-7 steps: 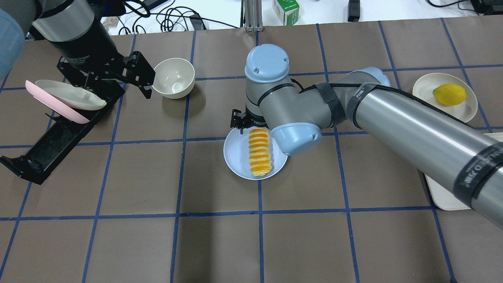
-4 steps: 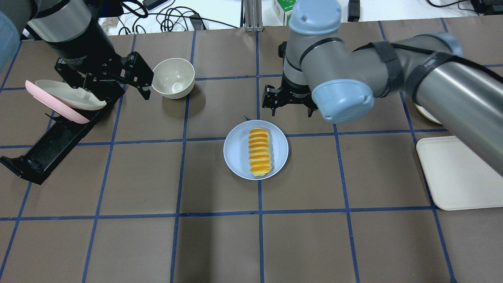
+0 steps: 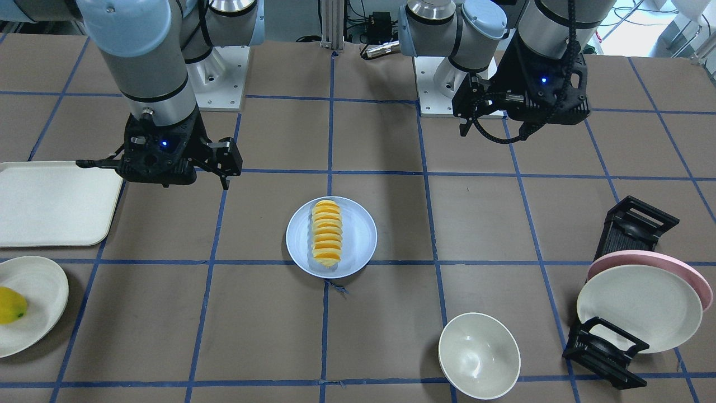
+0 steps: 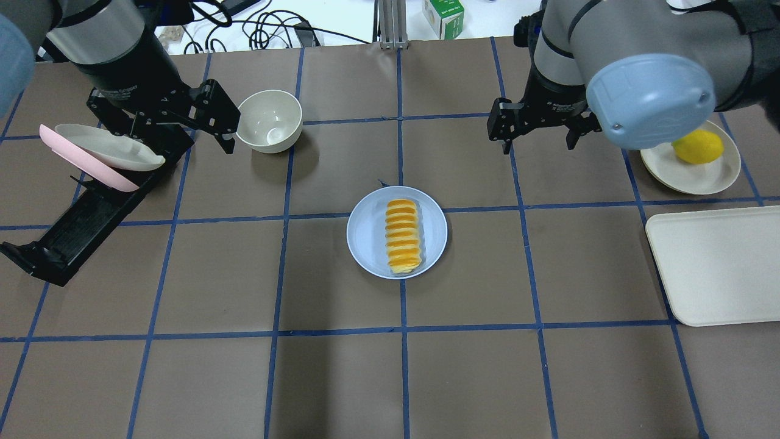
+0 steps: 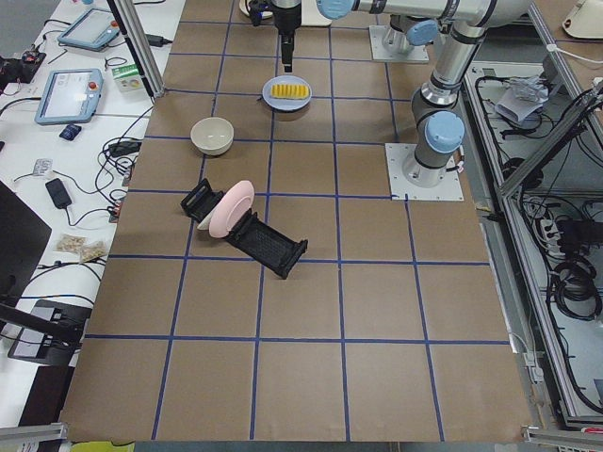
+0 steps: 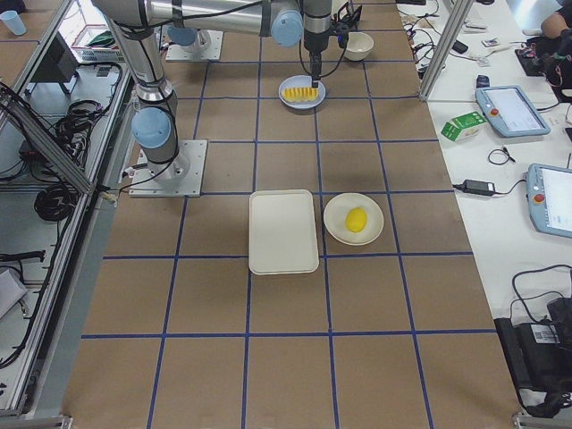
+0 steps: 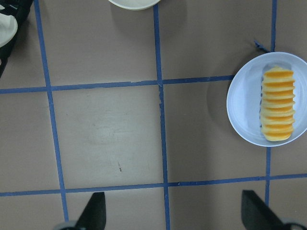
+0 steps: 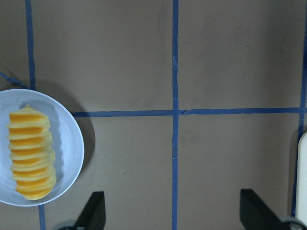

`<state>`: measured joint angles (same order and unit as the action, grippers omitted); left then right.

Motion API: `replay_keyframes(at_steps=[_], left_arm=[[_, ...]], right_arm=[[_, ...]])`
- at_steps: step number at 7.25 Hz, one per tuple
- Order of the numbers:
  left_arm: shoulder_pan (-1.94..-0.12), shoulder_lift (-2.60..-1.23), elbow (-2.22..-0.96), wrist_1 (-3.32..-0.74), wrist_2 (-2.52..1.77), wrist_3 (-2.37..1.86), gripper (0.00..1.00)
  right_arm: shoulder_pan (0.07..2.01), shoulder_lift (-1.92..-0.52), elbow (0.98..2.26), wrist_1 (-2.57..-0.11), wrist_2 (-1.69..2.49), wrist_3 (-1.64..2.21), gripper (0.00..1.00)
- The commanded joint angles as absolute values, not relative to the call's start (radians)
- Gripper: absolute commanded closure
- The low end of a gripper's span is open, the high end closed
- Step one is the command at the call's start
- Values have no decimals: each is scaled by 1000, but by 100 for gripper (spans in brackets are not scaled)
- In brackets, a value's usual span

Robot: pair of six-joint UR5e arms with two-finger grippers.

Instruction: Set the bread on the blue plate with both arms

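The bread [image 4: 403, 236], a ridged orange-yellow row of slices, lies on the blue plate [image 4: 365, 235] in the middle of the table, and nothing touches it. Both also show in the front view, bread [image 3: 327, 235] on plate [image 3: 362, 238]. My right gripper [image 4: 539, 146] hangs open and empty, beyond the plate and to its right. My left gripper [image 4: 170, 137] is open and empty at the far left, high over bare table. The left wrist view shows the bread [image 7: 277, 106] at its right edge; the right wrist view shows it [image 8: 29, 152] at its left edge.
A cream bowl [image 4: 269, 120] stands well away from my left gripper. A black dish rack [image 4: 79, 225] holds a pink plate [image 4: 91, 167] and a cream plate [image 4: 109, 146]. At the right are a cream tray [image 4: 716, 265] and a lemon [image 4: 698, 146] on a cream plate [image 4: 676, 174].
My right gripper has moved from the plate's far edge up and away to the right. The bread stays on the blue plate. The left arm has not moved.
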<state>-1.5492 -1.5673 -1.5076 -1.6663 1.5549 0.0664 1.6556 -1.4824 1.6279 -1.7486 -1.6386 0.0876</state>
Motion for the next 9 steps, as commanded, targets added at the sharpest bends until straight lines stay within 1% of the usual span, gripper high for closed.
replay_keyframes(at_steps=[1, 2, 4, 6, 9], left_arm=[[-1551, -1575, -1496, -1678, 1560, 34, 0], [-1551, -1577, -1497, -1677, 1559, 34, 0], [-1549, -1578, -1508, -1622, 1545, 38, 0], [-1551, -1578, -1513, -1621, 1546, 40, 0], [-1551, -1578, -1516, -1621, 1546, 38, 0]], right_arm=[[1632, -1511, 1573, -1616, -1646, 83, 0], [1631, -1540, 1537, -1573, -1647, 83, 0], [1615, -1562, 1526, -1511, -1646, 81, 0], [1560, -1554, 1534, -1519, -1559, 80, 0], [1560, -1565, 1534, -1522, -1542, 86, 0]])
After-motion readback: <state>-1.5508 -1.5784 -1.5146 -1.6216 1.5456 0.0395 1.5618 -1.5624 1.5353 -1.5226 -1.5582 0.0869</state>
